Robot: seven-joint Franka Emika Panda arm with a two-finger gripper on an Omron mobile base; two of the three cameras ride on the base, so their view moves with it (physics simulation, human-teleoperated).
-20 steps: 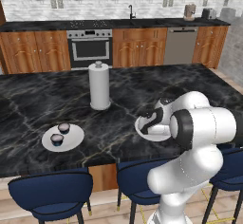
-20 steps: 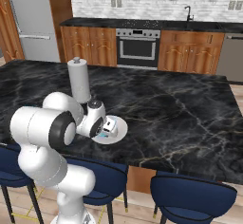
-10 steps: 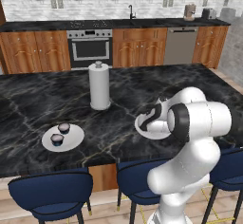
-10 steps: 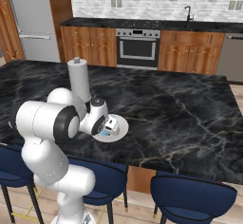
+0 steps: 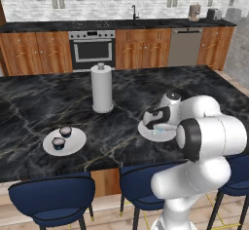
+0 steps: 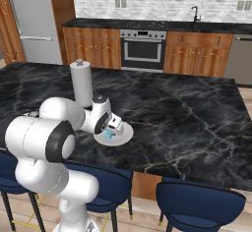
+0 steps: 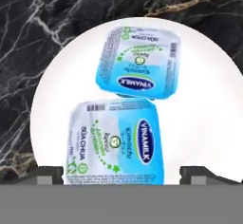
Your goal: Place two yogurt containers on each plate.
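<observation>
Hand view: our left fingertip (image 7: 50, 174) stands almost against the near cup (image 7: 114, 142), the right more clear; our gripper (image 7: 121, 176) is spread, holding nothing. Both blue cups lie on the plate (image 7: 204, 123), the far cup (image 7: 140, 61) touching. Lifting crookedly could snag and drag the near cup off.

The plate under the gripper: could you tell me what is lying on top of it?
Two light blue and white yogurt containers lie on the plate, corners touching. The plate's near edge is cut off by the frame.
</observation>
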